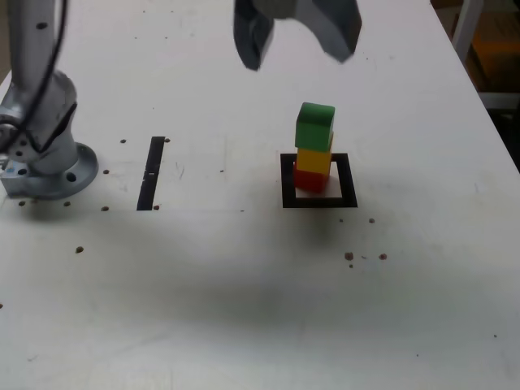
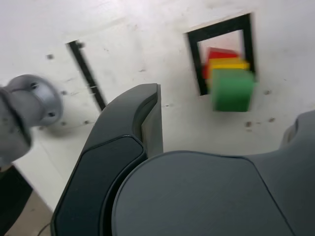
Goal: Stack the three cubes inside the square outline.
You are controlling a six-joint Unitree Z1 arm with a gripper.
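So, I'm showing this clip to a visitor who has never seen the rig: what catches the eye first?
The bright three-cube stack: green cube on the yellow cube on the red cube, standing inside the square outline. Above it in the exterior view hangs the gripper, open and holding nothing.

You're looking at a robotics lab bench: a white worktable [image 1: 244,309] marked with black tape [image 1: 151,173], and the arm's metal base [image 1: 45,158] bolted down at the exterior view's left edge.
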